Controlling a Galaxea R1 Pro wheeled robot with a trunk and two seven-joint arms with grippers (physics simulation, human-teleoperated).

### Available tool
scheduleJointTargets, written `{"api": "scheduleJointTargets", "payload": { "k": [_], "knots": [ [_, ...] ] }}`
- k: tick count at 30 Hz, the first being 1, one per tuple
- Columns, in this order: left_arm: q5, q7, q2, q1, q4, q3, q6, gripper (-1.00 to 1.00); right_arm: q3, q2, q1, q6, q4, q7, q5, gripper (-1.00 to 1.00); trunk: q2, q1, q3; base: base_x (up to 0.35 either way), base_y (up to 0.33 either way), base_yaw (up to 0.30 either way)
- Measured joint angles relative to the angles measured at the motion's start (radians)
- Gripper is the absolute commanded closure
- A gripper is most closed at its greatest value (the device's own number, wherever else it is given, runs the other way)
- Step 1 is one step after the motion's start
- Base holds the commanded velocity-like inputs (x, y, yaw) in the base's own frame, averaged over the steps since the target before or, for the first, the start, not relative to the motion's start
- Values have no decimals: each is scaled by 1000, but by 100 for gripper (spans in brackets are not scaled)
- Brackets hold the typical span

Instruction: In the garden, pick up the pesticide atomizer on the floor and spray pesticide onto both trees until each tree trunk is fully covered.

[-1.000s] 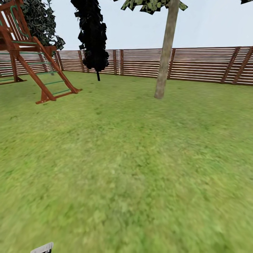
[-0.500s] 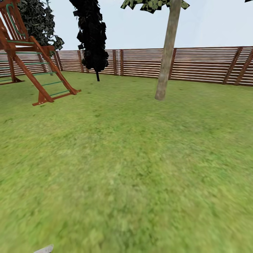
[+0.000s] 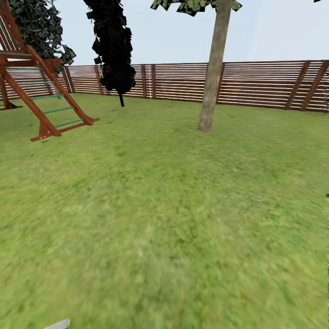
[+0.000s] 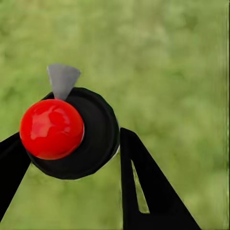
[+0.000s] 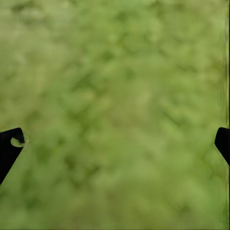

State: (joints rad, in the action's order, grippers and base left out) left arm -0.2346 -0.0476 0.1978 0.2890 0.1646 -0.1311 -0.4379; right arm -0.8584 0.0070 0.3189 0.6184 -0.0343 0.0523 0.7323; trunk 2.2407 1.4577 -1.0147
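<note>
The pesticide atomizer (image 4: 96, 134) fills the left wrist view: a round black body with a red ball (image 4: 51, 128) and a grey nozzle (image 4: 62, 79). My left gripper (image 4: 72, 146) is shut on it, one black finger on each side, above blurred grass. My right gripper (image 5: 115, 141) hangs open over bare grass, with its fingertips (image 5: 9, 148) at the picture's edges. In the head view one tree trunk (image 3: 209, 87), pale grey-brown and slightly leaning, rises from the garden lawn (image 3: 173, 205) at the far middle, with its leafy crown (image 3: 192, 5) at the top edge.
A black cone-shaped conifer (image 3: 112, 45) stands left of the trunk. A red-brown wooden play frame (image 3: 32, 91) with green rungs is at the far left. A slatted wooden fence (image 3: 256, 84) closes the back. A small grey tip (image 3: 58, 324) pokes in at the bottom edge.
The whole head view has shifted a little: the play frame, the conifer and the trunk sit further left in the picture. The camera has moved, not the things.
</note>
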Motion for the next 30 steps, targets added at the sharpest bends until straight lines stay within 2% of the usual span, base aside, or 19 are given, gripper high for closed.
{"api": "scheduleJointTargets", "payload": {
  "k": [7, 18, 25, 30],
  "knots": [
    [0, 1, 1, 0, 0, -1, 0, 100, -1, -26, 0, -1, -4, -1, 0, -100, 0, 0, 0, 336, 0, -268],
    [1, 1, -1, 0, 2, 0, 0, 100, -1, -27, 0, -1, -5, -1, -2, -100, 0, 0, 0, 308, 0, -271],
    [0, 1, -2, 0, 1, 0, 0, 100, 0, -27, 0, -1, -5, -1, -2, -100, 0, 1, 0, 50, 0, -271],
    [1, 1, -2, 0, 0, 0, 0, 100, 0, -27, 0, -1, -4, -1, -1, -100, 0, 0, 0, 212, 0, -271]
  ]
}}
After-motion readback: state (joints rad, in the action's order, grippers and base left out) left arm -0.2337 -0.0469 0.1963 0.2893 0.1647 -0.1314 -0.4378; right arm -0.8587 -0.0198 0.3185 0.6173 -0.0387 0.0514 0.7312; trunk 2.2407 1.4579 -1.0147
